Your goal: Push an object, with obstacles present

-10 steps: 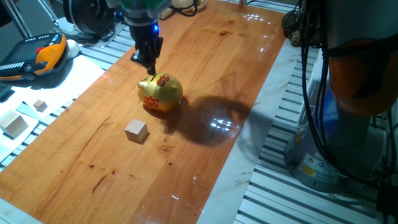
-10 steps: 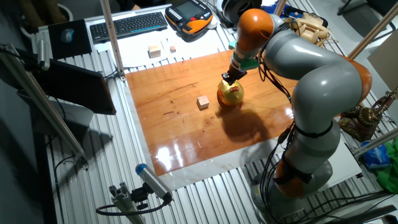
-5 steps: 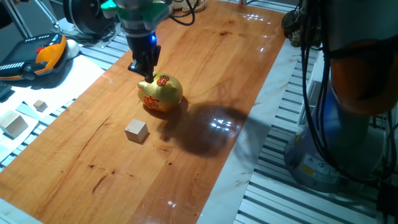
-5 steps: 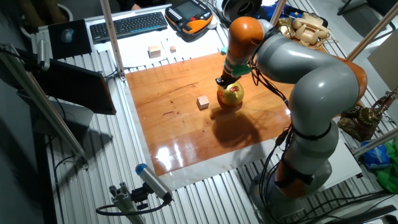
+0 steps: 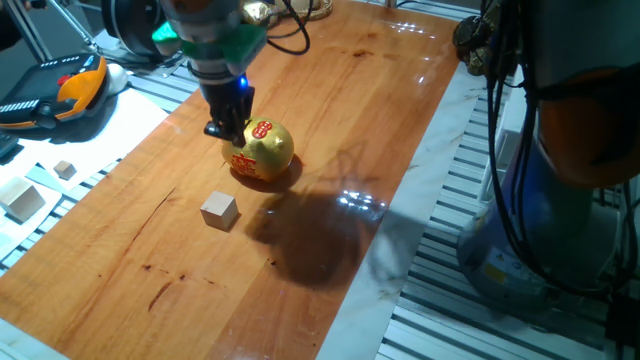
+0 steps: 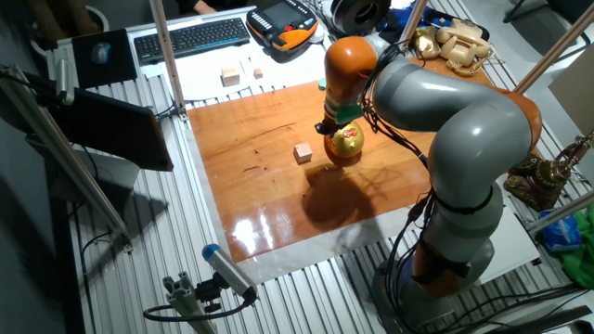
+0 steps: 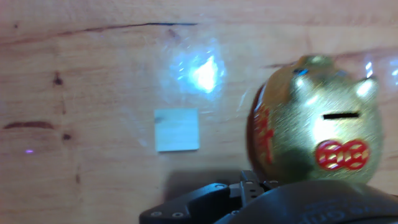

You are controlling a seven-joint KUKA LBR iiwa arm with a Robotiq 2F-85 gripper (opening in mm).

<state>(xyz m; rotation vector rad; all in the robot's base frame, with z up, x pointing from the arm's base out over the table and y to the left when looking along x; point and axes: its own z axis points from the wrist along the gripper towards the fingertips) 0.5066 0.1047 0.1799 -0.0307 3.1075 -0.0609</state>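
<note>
The small light-wood cube [image 5: 219,210] lies on the wooden table [image 5: 350,110], in front of and to the left of the gold piggy bank [image 5: 262,150]. My gripper [image 5: 228,128] hangs well above the table near the pig's left side, its dark fingers closed together and holding nothing. In the other fixed view the cube [image 6: 303,152] lies left of the pig [image 6: 347,144], and the gripper [image 6: 327,128] is at the pig's upper left. In the hand view the cube [image 7: 177,130] lies left of the pig [image 7: 317,134], and the gripper [image 7: 249,185] shows at the bottom edge.
A larger pale wooden block [image 5: 22,198] and a tinier cube [image 5: 65,170] lie on the white surface left of the table. An orange-and-black hand controller [image 5: 60,90] lies behind them. A keyboard [image 6: 190,37] lies beyond the table. The arm's shadow falls on the table's right front.
My gripper has moved from above the pig's back to its left side, toward the cube and lower. The pig and the cube have not visibly moved.
</note>
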